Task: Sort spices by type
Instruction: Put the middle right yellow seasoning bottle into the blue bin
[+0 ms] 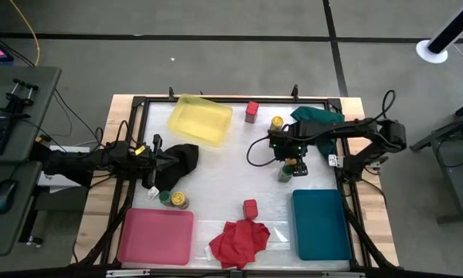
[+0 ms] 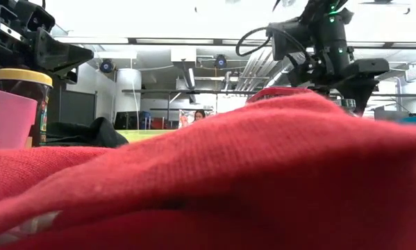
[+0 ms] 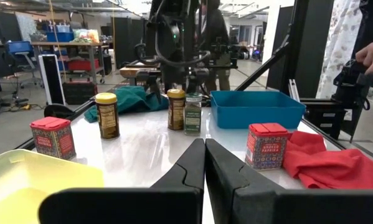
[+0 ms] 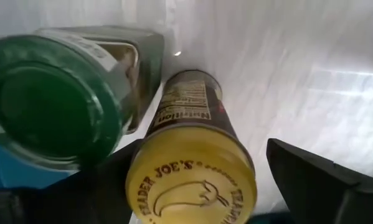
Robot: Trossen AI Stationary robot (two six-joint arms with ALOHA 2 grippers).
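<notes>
My right claw [image 4: 192,180] hangs spread wide around the round dark glass jar with the yellow lid [image 4: 189,155], 1 finger [image 4: 326,180] standing clear of each side, and a square green-lidded glass jar [image 4: 52,102] stands close beside it. Both jars sit on the white table [image 1: 223,174] just above the flat teal plastic tray [image 1: 321,224]. Farther off, my left claw [image 3: 205,163] waits pressed shut at the table's left, by the crumpled black cloth [image 1: 183,161].

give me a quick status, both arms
Right gripper open, straddling yellow-lidded jar. Green-lidded jar crowds it. Left gripper shut, idle by black cloth.
</notes>
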